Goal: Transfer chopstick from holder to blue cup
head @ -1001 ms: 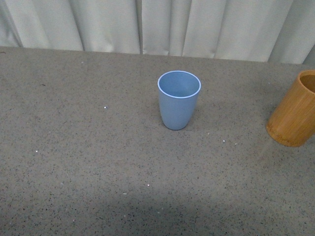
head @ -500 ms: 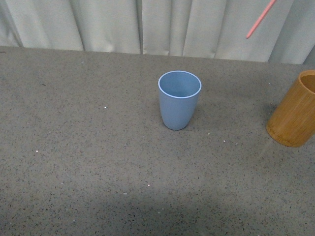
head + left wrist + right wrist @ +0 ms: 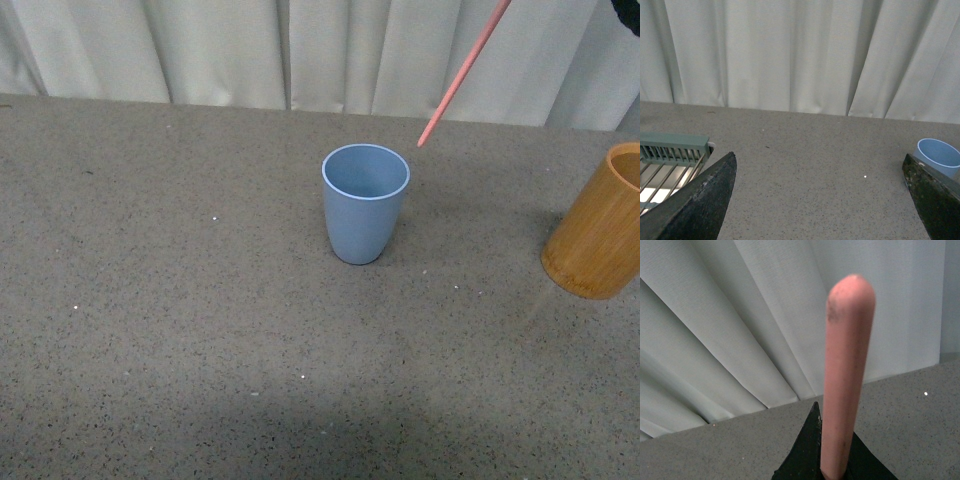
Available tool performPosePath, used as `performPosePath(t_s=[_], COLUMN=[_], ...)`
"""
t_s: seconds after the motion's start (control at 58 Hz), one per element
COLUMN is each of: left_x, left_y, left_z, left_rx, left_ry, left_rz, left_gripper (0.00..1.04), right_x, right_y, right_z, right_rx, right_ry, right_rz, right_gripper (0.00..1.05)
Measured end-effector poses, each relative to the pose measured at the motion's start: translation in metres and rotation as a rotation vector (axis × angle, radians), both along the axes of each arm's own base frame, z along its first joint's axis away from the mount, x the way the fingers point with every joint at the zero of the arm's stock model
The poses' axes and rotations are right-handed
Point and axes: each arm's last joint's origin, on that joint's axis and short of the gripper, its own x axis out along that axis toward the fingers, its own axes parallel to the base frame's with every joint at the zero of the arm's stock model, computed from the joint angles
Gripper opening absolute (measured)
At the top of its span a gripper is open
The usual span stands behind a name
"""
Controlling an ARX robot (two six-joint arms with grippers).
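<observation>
The light blue cup (image 3: pixel 365 203) stands upright at the table's middle, empty as far as I can see. A pink-red chopstick (image 3: pixel 462 75) slants down from the top edge, its tip just above and right of the cup's rim. My right gripper (image 3: pixel 832 460) is shut on the chopstick (image 3: pixel 846 375); in the front view only a dark bit of it shows at the top right corner. The orange-brown holder (image 3: pixel 600 225) stands at the right edge. My left gripper (image 3: pixel 820 200) is open and empty, with the cup (image 3: pixel 938 156) beside one of its fingers.
A grey speckled table (image 3: pixel 200 330) runs back to white curtains (image 3: pixel 220 50). A pale green rack with metal wires (image 3: pixel 670 155) shows in the left wrist view beside one finger.
The chopstick has come into the front view from the top right and moved down and left, its tip now close to the cup's rim. Cup and holder have not moved.
</observation>
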Motion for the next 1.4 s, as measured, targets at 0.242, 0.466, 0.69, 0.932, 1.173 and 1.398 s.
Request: performPosePath(t_s=[0.242,0.466,0.69,0.932,1.173,1.398], left_x=[0.000,0.000,0.000,0.000,0.000,0.000], left_y=[0.000,0.000,0.000,0.000,0.000,0.000], left_z=[0.000,0.000,0.000,0.000,0.000,0.000], left_rx=[0.000,0.000,0.000,0.000,0.000,0.000], left_ry=[0.000,0.000,0.000,0.000,0.000,0.000], left_rz=[0.000,0.000,0.000,0.000,0.000,0.000], left_gripper=[0.98,0.98,0.98,0.98,0.98,0.98], right_x=[0.002,0.005,0.006,0.007,0.008,0.008], right_y=[0.005,0.008,0.010,0.011,0.015,0.015], right_z=[-0.013,-0.024,-0.033,-0.039,-0.035,-0.033], right_rx=[0.007,0.008,0.000,-0.001,0.008,0.010], right_ry=[0.027,0.054,0.075,0.091,0.086,0.088], right_rz=[0.001,-0.004,-0.011,-0.013,-0.007,-0.001], right_gripper=[0.01,0.01,0.01,0.01,0.01,0.01])
